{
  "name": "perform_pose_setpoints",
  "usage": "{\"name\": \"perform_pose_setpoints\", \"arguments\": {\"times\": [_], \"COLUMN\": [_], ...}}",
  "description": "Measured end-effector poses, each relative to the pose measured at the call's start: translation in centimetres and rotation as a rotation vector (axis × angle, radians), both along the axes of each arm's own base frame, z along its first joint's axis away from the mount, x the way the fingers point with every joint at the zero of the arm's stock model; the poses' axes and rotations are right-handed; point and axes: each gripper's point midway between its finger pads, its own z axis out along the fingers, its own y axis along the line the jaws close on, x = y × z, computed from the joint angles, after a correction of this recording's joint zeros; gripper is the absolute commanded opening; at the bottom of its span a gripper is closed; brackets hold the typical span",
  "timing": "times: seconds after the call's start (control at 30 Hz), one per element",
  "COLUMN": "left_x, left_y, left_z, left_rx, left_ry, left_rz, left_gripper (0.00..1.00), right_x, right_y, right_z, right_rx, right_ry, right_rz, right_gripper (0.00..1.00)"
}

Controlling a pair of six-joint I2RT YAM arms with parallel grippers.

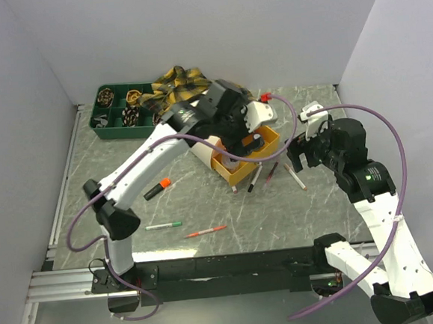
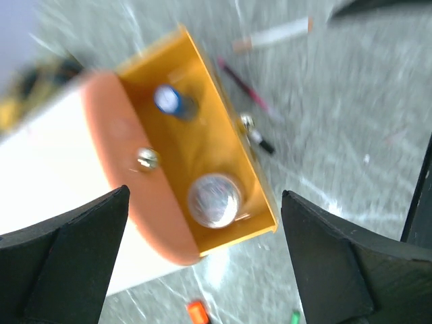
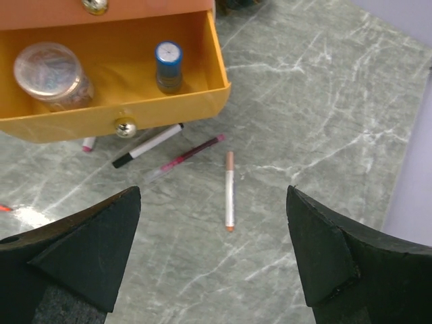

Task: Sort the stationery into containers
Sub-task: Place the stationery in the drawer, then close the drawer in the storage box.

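Top external view: the left arm reaches from its base across the counter, and its wrist hangs over the orange tray, which is drawn out of the cream drum lying on its side. The right arm points its wrist at the same tray from the right. Three pens lie on the counter just in front of the tray. Well apart, to the left, lie a black highlighter with orange cap, a green-tipped pen and a red pen. At the far left stands the dark green tray; several compartments hold small items too small to identify. The plaid cloth lies beside it.

Left wrist view (blurred): the left fingers stand wide apart with nothing between them, above the open orange tray. Inside the tray are a blue-capped item and a clear round container, apart from each other. A metal knob sits on the rounded orange face beside the tray. Beyond the tray lie a white pen with tan end, a dark red pen and a black-tipped marker.

Right wrist view: the right fingers are likewise spread wide and grip nothing, above bare counter near the tray's front wall. The same three pens lie there, the marker with one end under the tray's front edge, the dark red pen just beside it, and the white pen apart, to the right. A pink-tipped end shows under the front wall.
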Motion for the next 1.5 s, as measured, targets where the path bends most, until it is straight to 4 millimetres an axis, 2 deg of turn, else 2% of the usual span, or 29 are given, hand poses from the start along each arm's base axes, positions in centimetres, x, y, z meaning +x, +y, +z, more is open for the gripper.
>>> {"name": "perform_pose_setpoints", "arguments": {"times": [0.07, 0.1, 0.2, 0.27, 0.3, 0.33, 0.37, 0.4, 0.43, 0.47, 0.57, 0.6, 0.77, 0.87, 0.97, 1.07, 1.23, 1.5], "left_x": [-0.3, -0.4, 0.3, 3.0, 5.3, 7.0, 9.6, 11.8, 13.3, 14.8, 17.5, 18.4, 22.3, 23.9, 24.8, 25.4, 25.8, 24.3], "left_y": [0.0, 0.3, 1.5, 4.3, 6.9, 9.3, 12.9, 16.1, 18.3, 20.3, 23.3, 23.9, 24.4, 23.6, 22.2, 21.1, 18.9, 13.5], "left_z": [2.7, 4.2, 9.0, 12.4, 13.6, 14.2, 14.8, 14.9, 14.8, 14.6, 12.7, 11.8, 7.0, 3.1, 0.1, -1.2, -1.9, -3.7], "left_rx": [-0.069, -0.107, -0.247, -0.382, -0.441, -0.474, -0.516, -0.540, -0.555, -0.574, -0.617, -0.626, -0.678, -0.685, -0.695, -0.712, -0.740, -0.736], "left_ry": [-0.037, -0.054, -0.110, -0.155, -0.181, -0.200, -0.232, -0.257, -0.269, -0.277, -0.234, -0.212, -0.057, 0.066, 0.173, 0.238, 0.292, 0.405], "left_rz": [-0.003, 0.003, 0.048, 0.146, 0.234, 0.310, 0.418, 0.513, 0.577, 0.635, 0.701, 0.700, 0.694, 0.681, 0.655, 0.621, 0.547, 0.388], "left_gripper": [0.99, 0.99, 0.99, 1.00, 1.00, 0.99, 0.90, 0.84, 0.77, 0.53, 0.01, 0.01, 0.01, 0.01, 0.01, 0.01, 0.01, 0.01], "right_x": [-0.1, -0.3, -1.0, -1.7, -2.0, -2.1, -2.3, -2.3, -2.2, -2.0, -0.3, 0.4, 3.4, 4.3, 4.6, 4.9, 5.4, 6.1], "right_y": [0.4, 0.8, 2.3, 3.8, 4.4, 4.9, 5.6, 6.0, 6.4, 6.7, 7.4, 7.6, 8.0, 7.9, 7.9, 7.9, 8.9, 10.5], "right_z": [-0.1, -0.3, -1.6, -3.4, -4.3, -4.9, -5.8, -6.4, -7.0, -7.5, -7.9, -7.9, -8.9, -10.2, -11.0, -11.3, -11.1, -10.8], "right_rx": [0.030, 0.057, 0.162, 0.278, 0.325, 0.366, 0.420, 0.450, 0.476, 0.496, 0.511, 0.506, 0.448, 0.403, 0.367, 0.341, 0.308, 0.266], "right_ry": [0.011, 0.023, 0.087, 0.161, 0.199, 0.226, 0.268, 0.292, 0.313, 0.332, 0.315, 0.293, 0.226, 0.225, 0.229, 0.226, 0.214, 0.204], "right_rz": [0.007, 0.012, 0.037, 0.051, 0.059, 0.062, 0.070, 0.079, 0.087, 0.092, 0.129, 0.146, 0.221, 0.246, 0.263, 0.279, 0.323, 0.379], "right_gripper": [0.80, 0.69, 0.49, 0.40, 0.23, 0.13, 0.03, 0.00, 0.00, 0.00, 0.00, 0.00, 0.00, 0.00, 0.00, 0.00, 0.00, 0.00]}}
